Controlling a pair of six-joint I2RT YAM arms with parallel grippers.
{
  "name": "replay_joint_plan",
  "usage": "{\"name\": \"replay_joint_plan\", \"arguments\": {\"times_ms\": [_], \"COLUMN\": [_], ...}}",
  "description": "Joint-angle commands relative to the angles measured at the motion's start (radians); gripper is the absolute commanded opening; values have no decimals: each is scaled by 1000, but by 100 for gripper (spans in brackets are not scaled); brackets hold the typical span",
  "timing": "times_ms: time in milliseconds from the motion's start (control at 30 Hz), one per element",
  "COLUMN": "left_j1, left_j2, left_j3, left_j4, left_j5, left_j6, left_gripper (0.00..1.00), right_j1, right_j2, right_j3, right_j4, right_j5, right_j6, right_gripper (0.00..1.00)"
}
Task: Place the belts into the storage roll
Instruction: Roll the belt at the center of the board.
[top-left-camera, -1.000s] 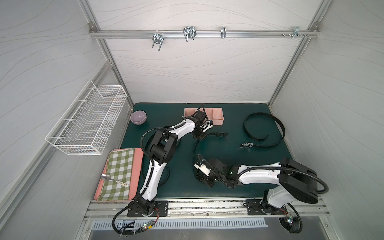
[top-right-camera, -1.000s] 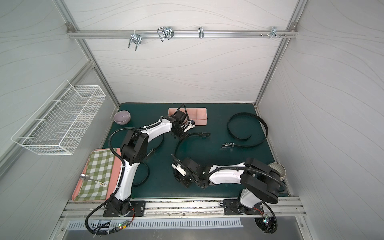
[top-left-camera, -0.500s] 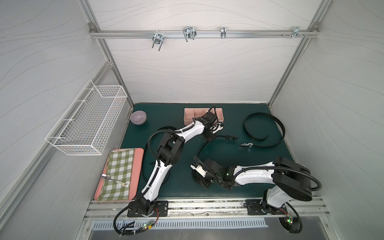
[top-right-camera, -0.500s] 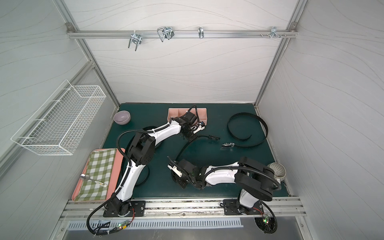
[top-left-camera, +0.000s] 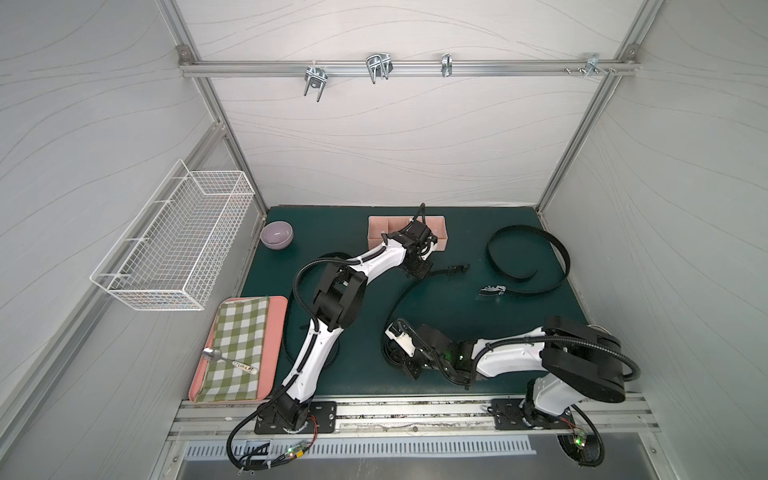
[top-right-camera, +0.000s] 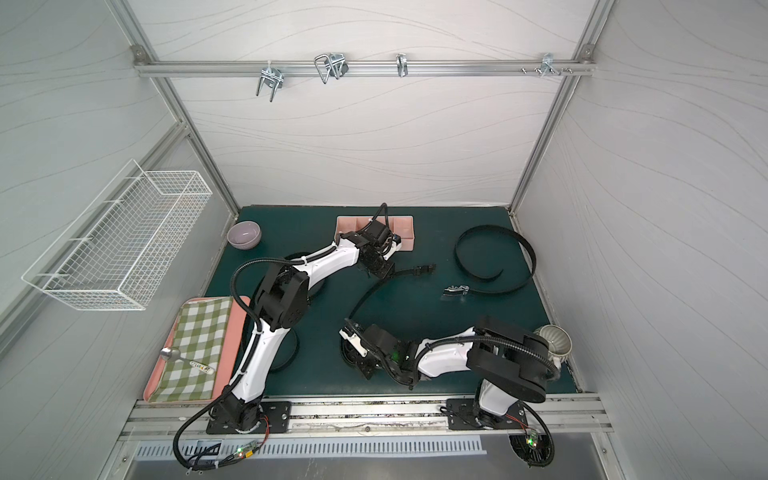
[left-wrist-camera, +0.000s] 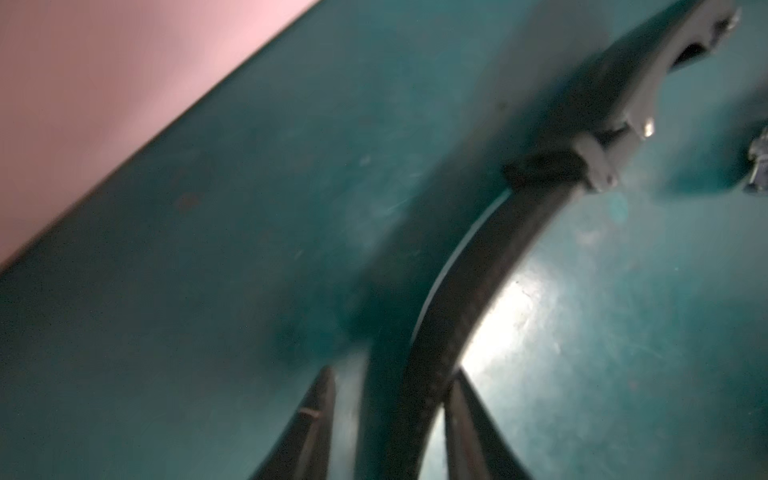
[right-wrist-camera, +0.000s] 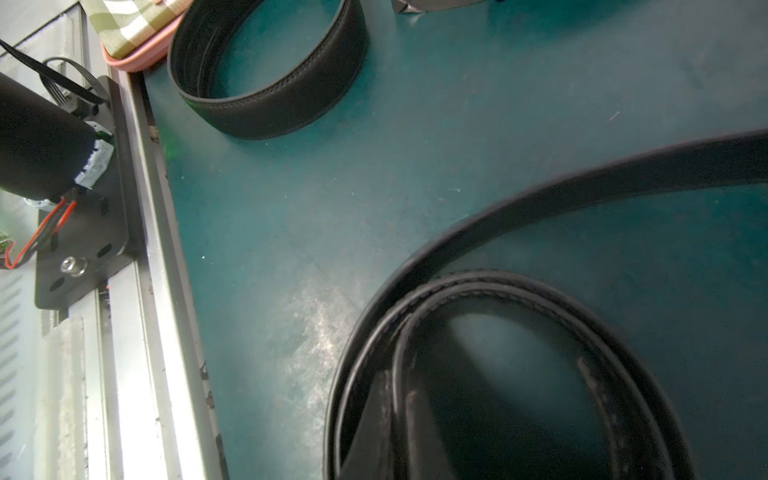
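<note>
Black belt (top-left-camera: 517, 228), loose open spiral, silver buckle (top-left-camera: 491, 290) at end.

You are looking at a dark teal-green tabletop (top-left-camera: 457, 316), scuffed paler in patches. The loose belt (top-left-camera: 523, 228) at far right is showing plain black with a silver buckle (top-left-camera: 492, 289). The half-coiled belt (right-wrist-camera: 540, 195) and the near-left belt (right-wrist-camera: 270, 112) are reading black too, the latter with a stitched line along each edge. The storage roll (top-left-camera: 377, 232) is showing pale pink. At left you are seeing a white wire basket (top-left-camera: 174, 245), a lilac bowl (top-left-camera: 276, 235), and a salmon-pink flat tray (top-left-camera: 275, 332) carrying a green-and-white checked cloth (top-left-camera: 237, 345) with a silver spoon (top-left-camera: 212, 354). The left arm (top-left-camera: 309, 363) and right arm (top-left-camera: 507, 355) are showing white shells with black joints. The walls (top-left-camera: 395, 137) are showing pale grey with thin wavy lines.
</note>
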Motion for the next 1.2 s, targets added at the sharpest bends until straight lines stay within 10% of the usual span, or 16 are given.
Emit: {"name": "replay_joint_plan", "arguments": {"times_ms": [0, 267, 600, 1167], "left_j1": [60, 274, 207, 79], "left_j2": [-190, -672, -988, -834], "left_j3": [-93, -606, -1055, -1282], "left_j4": [77, 107, 117, 579], "left_j5": [-111, -124, 153, 401], "left_j6": [-153, -513, -694, -797], "left_gripper": [68, 80, 71, 57], "right_j1": [12, 8, -21, -31], "right_j2": [11, 4, -42, -39], "right_j3": [-39, -46, -65, -66], "right_j4": [-60, -59, -69, -72], "right_j5": [13, 10, -19, -43], "right_j6": [17, 29, 30, 34], "right_gripper": [6, 6, 6, 6]}}
